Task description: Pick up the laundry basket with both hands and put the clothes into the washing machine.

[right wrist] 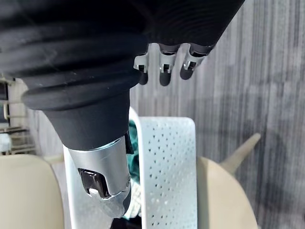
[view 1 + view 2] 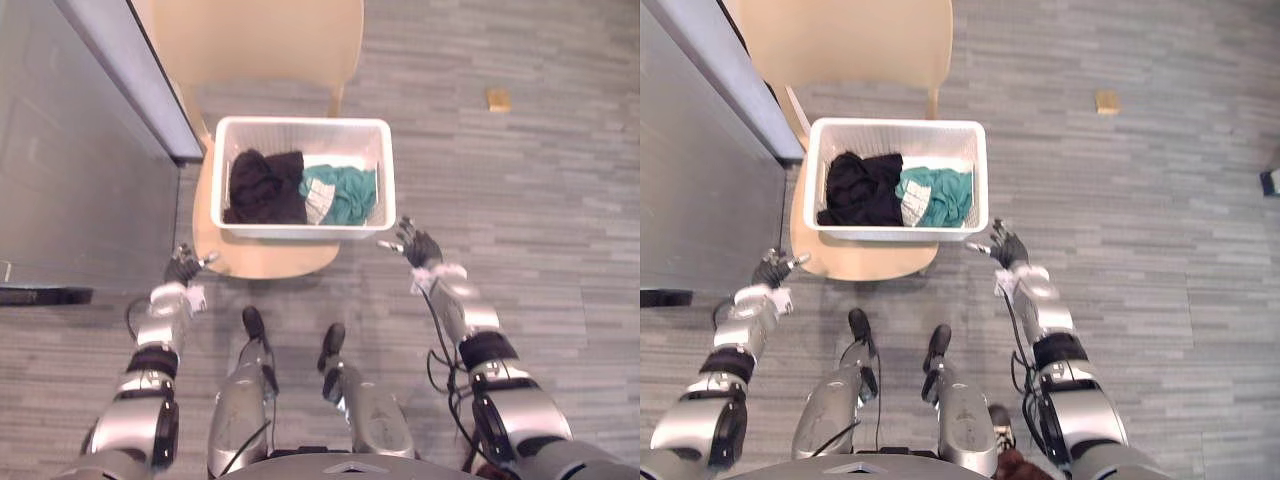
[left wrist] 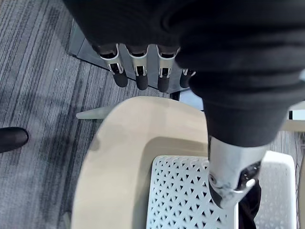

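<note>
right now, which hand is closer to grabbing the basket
Right, probably: the right hand sits beside the near corner of the laundry basket, fingers open; the left hand is farther back, by the chair seat.

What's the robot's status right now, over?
Left hand and right hand open, beside the laundry basket's near corners, not touching. Basket on chair seat, black and green clothes inside. Nothing between hands and basket.
</note>
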Motion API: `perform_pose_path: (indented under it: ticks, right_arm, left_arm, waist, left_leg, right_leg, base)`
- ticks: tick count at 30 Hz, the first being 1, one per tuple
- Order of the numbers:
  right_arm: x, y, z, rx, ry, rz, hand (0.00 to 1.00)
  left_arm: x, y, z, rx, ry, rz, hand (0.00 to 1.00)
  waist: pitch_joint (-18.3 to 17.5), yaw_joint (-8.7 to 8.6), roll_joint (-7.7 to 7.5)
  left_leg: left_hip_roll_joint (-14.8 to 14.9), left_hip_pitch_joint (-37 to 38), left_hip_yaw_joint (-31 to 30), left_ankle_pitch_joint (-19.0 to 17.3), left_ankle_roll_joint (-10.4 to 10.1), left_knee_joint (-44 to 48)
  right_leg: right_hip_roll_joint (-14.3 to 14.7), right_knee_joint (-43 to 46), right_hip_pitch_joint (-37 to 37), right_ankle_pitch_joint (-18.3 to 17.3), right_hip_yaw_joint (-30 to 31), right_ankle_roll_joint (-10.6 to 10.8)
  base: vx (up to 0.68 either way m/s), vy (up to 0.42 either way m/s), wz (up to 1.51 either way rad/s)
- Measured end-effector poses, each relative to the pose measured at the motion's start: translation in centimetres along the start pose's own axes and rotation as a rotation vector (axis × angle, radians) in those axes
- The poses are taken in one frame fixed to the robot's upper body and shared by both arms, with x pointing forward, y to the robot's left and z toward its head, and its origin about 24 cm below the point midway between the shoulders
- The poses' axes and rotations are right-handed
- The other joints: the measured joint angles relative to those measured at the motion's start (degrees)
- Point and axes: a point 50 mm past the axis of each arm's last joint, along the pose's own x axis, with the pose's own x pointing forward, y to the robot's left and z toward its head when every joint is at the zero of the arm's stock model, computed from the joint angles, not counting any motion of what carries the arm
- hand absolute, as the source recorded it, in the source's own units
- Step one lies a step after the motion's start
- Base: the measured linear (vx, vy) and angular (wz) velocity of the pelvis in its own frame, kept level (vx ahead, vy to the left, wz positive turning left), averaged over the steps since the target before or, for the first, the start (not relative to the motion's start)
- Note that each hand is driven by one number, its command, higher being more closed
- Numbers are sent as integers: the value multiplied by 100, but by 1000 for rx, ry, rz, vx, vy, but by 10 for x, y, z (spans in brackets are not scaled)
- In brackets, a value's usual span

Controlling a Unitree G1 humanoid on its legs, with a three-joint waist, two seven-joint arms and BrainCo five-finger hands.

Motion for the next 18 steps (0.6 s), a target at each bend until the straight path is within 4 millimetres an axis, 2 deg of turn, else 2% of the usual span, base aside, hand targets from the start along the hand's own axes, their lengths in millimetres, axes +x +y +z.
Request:
perform_pose_path:
  ticks: [1, 2, 5, 7, 9, 13, 15, 16, 18]
  right_arm:
    - [-3, -5, -4, 11, 4, -12, 0]
    - [-14, -16, -15, 32, 16, -50, 0]
    - [-30, -33, -35, 65, 42, -115, 0]
    - [-47, -46, -50, 77, 54, -179, 0]
    - [-62, -50, -72, 136, 92, -233, 0]
    - [-99, -36, -132, 251, 258, -286, 0]
    - [-111, -29, -150, 287, 313, -299, 0]
    - [-123, -21, -168, 319, 367, -316, 0]
    - [-138, -14, -186, 344, 429, -354, 0]
  left_arm:
    - [-3, 1, -6, 15, 6, -1, 0]
    - [-13, 1, -22, 67, 28, -20, 0]
    - [-30, 2, -46, 152, 62, -62, 0]
    - [-46, 0, -70, 188, 108, -102, 0]
    - [-62, 0, -95, 187, 180, -124, 0]
    - [-94, -2, -147, 156, 371, -128, 0]
    - [-105, -2, -166, 142, 454, -122, 0]
    - [-115, -2, -183, 105, 532, -97, 0]
    - [-119, 5, -189, 60, 558, -42, 0]
  waist:
    - [-14, -2, 3]
    - [-199, 0, 15]
    - [-517, 0, 49]
    - [-676, -1, 143]
    - [-822, -4, 239]
    - [-1039, 1, 412]
    - [-1079, -18, 440]
    - [-1095, -37, 438]
    - [-1187, -44, 423]
  left_leg:
    - [-21, 81, -16, -11, -8, 0]
    - [-59, 177, -46, -46, 21, 0]
    - [-114, 281, -126, -109, 37, 0]
    - [-166, 424, -153, -174, 45, -1]
    - [-201, 562, -153, -242, 32, -2]
    - [-225, 769, -144, -343, 0, -7]
    - [-226, 819, -134, -356, -3, -16]
    - [-225, 897, -119, -378, -3, -41]
    - [-223, 906, -113, -391, -9, -43]
  right_leg:
    - [-20, -2, 85, -8, -8, 38]
    - [-44, -20, 208, -29, -25, 75]
    - [-75, -74, 359, -74, -87, 122]
    - [-129, -88, 522, -126, -128, 178]
    - [-159, -114, 670, -168, -132, 231]
    - [-175, -192, 903, -197, -135, 261]
    - [-172, -233, 966, -195, -127, 258]
    - [-169, -258, 1054, -200, -116, 252]
    - [-163, -269, 1065, -202, -106, 248]
  base:
    - [154, 12, 14]
    - [122, 8, 13]
    - [131, 9, 15]
    - [120, 20, 11]
    - [96, 14, 2]
    - [76, -1, 0]
    - [15, -1, -2]
    - [32, -2, -2]
    - [12, 0, -2]
